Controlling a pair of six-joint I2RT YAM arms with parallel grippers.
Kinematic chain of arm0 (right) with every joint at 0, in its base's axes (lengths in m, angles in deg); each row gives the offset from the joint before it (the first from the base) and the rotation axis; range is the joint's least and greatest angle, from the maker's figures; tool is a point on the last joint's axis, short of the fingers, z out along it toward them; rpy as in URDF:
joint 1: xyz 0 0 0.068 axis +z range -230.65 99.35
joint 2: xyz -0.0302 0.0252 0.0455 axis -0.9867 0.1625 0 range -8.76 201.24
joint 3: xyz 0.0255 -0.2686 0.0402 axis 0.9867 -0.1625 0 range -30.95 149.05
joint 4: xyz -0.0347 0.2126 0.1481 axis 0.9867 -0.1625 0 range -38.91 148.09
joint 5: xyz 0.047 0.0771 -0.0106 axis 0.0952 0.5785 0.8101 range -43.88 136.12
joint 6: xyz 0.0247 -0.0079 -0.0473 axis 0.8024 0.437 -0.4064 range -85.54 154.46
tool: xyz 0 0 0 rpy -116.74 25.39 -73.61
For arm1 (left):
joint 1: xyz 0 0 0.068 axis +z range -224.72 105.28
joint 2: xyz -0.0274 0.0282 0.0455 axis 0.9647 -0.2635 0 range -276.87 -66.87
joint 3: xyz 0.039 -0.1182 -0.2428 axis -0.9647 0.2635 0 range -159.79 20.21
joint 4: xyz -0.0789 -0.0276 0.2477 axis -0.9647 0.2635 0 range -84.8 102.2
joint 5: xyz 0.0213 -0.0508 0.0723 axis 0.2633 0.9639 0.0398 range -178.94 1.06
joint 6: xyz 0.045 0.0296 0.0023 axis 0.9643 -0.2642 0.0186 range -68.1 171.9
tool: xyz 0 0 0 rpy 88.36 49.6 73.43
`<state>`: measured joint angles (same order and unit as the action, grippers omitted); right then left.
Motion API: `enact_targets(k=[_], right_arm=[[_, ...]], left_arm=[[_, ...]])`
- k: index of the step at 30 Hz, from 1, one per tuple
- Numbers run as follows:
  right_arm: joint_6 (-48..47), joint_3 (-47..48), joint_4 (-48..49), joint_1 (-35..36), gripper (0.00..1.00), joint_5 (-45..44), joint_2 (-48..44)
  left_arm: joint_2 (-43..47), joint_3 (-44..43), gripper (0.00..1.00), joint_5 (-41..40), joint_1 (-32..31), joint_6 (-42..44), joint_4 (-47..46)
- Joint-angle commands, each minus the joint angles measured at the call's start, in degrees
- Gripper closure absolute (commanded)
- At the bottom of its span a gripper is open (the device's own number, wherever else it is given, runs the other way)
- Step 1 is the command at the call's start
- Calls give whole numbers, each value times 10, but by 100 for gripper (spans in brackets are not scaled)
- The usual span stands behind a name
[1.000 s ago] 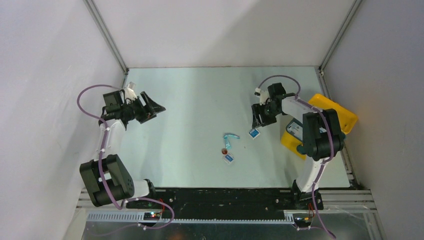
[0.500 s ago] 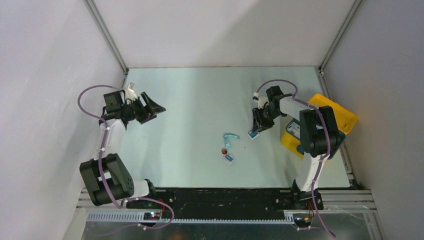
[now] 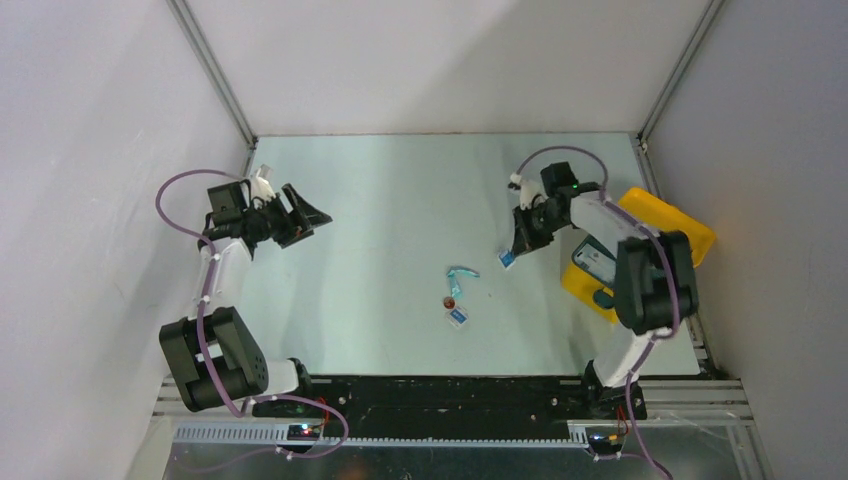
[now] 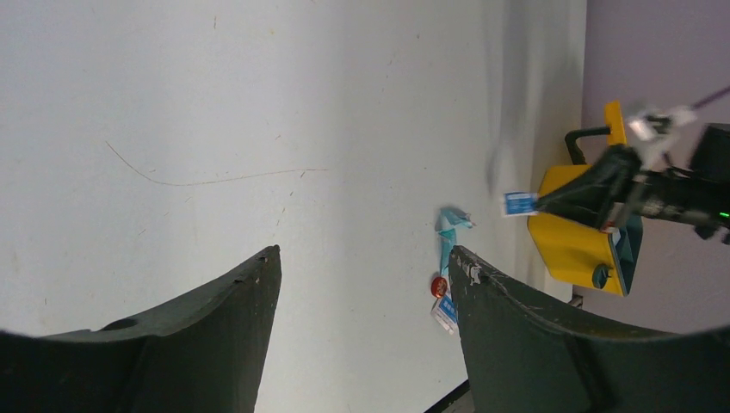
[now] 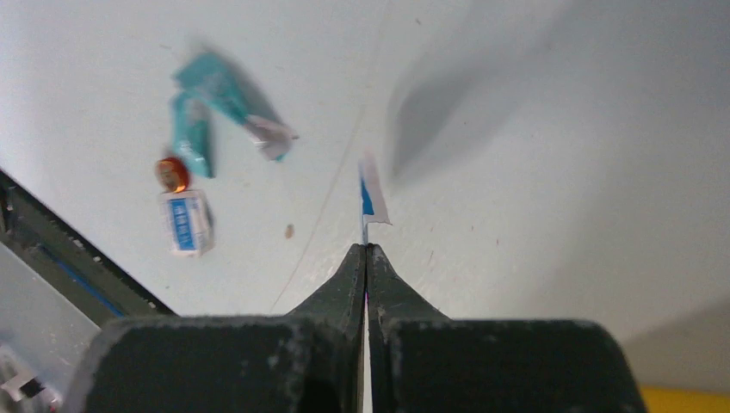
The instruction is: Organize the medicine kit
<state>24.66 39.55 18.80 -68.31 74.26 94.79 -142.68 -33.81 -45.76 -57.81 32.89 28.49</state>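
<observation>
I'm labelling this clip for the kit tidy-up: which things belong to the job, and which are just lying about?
Job: medicine kit; blue-and-white packet pinched in right gripper; likely also teal wrapper, red disc, second packet on the table.
Lying about: nothing clearly; left gripper is open, holding nothing.

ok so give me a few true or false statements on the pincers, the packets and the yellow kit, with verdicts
1. The right pincer is shut on a white-and-blue packet. True.
2. The left pincer holds the teal wrapper. False: it is open and empty; the wrapper lies on the table.
3. The medicine kit sits at the table's right edge. True.
4. The held packet is inside the kit. False: it is outside it, over the table.
</observation>
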Motion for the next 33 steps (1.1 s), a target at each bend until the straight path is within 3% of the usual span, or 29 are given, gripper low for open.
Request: enact_targets(k=[1,6,11,16,20,26,33], right_arm=[[-36,12,-17,-28,100,48,-144],[-20,11,-25,-99,100,100,-243],[-21,11,-40,-236,100,124,-338],[-32,6,-72,-379,100,91,-398],[-9,-17,-88,-497,100,116,-410],[-34,-43,-145,-613,100,126,-387],[-58,-77,-140,-653,100,90,-368]], left_arm=[[5,-16,24,-1,-9,12,-6],[-5,-24,24,-2,-18,12,-6],[-11,-29,24,-1,-27,12,-6],[-16,-32,24,4,-35,12,-6],[-20,-35,24,6,-42,12,-5],[-27,-40,24,12,-47,10,-5],[-32,-44,24,9,-54,9,-6]])
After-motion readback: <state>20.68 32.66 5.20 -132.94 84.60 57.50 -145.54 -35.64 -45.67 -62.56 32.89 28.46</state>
